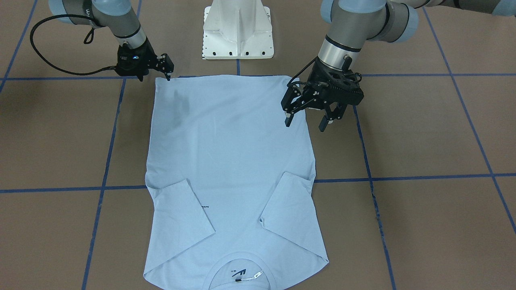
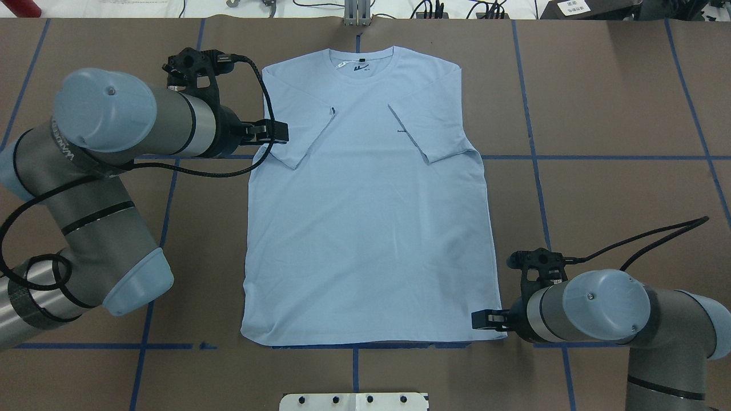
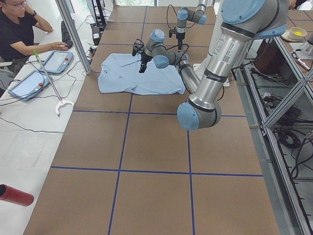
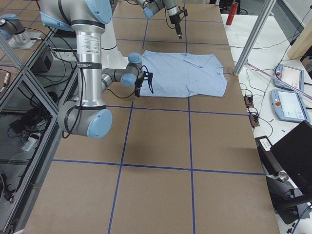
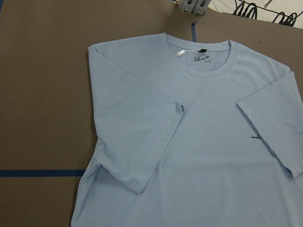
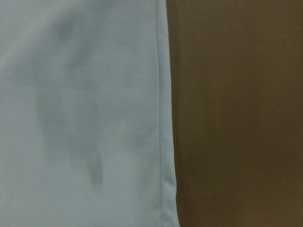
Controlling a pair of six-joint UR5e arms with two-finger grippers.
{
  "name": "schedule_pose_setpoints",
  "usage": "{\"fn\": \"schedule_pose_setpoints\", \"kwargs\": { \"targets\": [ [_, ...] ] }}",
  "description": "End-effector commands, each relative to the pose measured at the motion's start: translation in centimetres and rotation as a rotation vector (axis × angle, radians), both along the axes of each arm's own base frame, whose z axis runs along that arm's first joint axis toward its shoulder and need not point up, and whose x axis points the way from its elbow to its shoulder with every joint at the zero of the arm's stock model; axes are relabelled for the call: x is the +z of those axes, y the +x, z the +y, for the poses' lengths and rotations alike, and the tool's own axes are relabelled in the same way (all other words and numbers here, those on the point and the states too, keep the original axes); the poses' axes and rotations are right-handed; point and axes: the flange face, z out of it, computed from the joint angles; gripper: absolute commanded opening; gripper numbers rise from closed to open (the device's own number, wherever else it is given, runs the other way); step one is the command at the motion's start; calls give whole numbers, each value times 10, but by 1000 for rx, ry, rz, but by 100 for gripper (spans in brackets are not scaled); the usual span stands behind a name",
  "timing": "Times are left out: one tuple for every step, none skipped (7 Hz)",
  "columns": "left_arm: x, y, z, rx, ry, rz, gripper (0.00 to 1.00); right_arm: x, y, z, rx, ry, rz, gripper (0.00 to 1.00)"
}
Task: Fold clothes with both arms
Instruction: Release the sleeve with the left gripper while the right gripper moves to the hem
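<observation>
The light blue T-shirt (image 1: 229, 161) lies flat on the brown table, collar away from the robot and both short sleeves folded in over the chest (image 2: 365, 228). My left gripper (image 1: 305, 125) hangs open above the shirt's side edge, near the folded sleeve (image 2: 278, 132). Its wrist view shows the collar, the white neck tag and that sleeve (image 5: 142, 142). My right gripper (image 1: 155, 77) sits low at the hem corner nearest the robot (image 2: 482, 319), apparently open, with nothing seen in it. The right wrist view shows only the shirt's seamed edge against the table.
The white pedestal base (image 1: 238, 36) stands just behind the hem. Blue tape lines (image 1: 423, 177) cross the brown table. In the exterior left view a person (image 3: 19, 34) sits at a side desk with tablets (image 3: 56, 61). A red cylinder (image 3: 14, 195) lies near that view's corner.
</observation>
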Motion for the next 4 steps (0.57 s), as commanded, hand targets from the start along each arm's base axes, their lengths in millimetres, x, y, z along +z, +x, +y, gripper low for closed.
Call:
{"fn": "schedule_pose_setpoints", "kwargs": {
  "targets": [
    [0, 0, 0, 0, 0, 0, 100, -3, -17, -1, -10, -2, -6, 100],
    [1, 1, 0, 2, -1, -3, 100, -3, -15, -3, -6, -3, -6, 100],
    [1, 1, 0, 2, -1, -3, 100, 1, -14, -3, 0, 1, 3, 100],
    [1, 3, 2, 6, -1, -3, 100, 3, -13, -4, 3, -1, 6, 100]
  ]
}}
